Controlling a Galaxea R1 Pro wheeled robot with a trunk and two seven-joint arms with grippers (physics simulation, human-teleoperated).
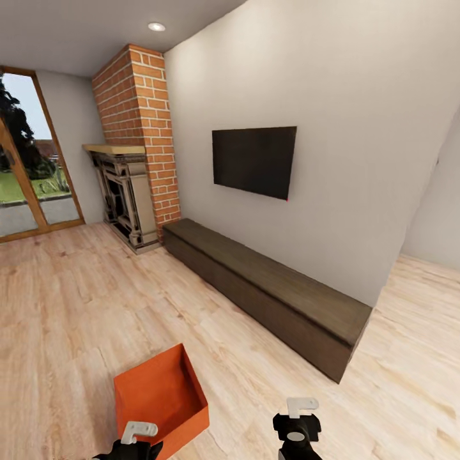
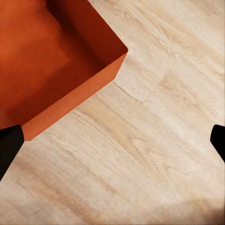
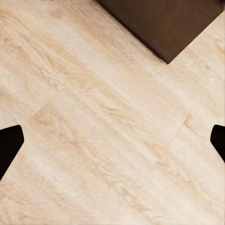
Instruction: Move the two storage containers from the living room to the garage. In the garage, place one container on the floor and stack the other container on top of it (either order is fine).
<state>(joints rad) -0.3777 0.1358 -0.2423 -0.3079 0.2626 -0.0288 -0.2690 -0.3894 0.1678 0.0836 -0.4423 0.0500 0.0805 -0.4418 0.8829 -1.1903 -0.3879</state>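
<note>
One orange-red storage container (image 1: pixel 160 397) sits lidless and empty on the light wood planks of the living room, just ahead of my left arm. In the left wrist view the container (image 2: pixel 51 56) shows its ribbed bottom and one corner. My left gripper (image 2: pixel 112 143) is open and hangs above bare planks beside that corner, one dark fingertip (image 2: pixel 9 145) over the container's wall. My right gripper (image 3: pixel 112 140) is open too, over bare planks, holding nothing. The garage and its floor are out of view.
A long dark low cabinet (image 1: pixel 268 287) runs along the white wall under a wall TV (image 1: pixel 255 160), and its end corner (image 3: pixel 164 23) lies near my right gripper. A brick fireplace (image 1: pixel 137 160) and a glass door (image 1: pixel 25 166) stand at the far left. An opening lies at the right.
</note>
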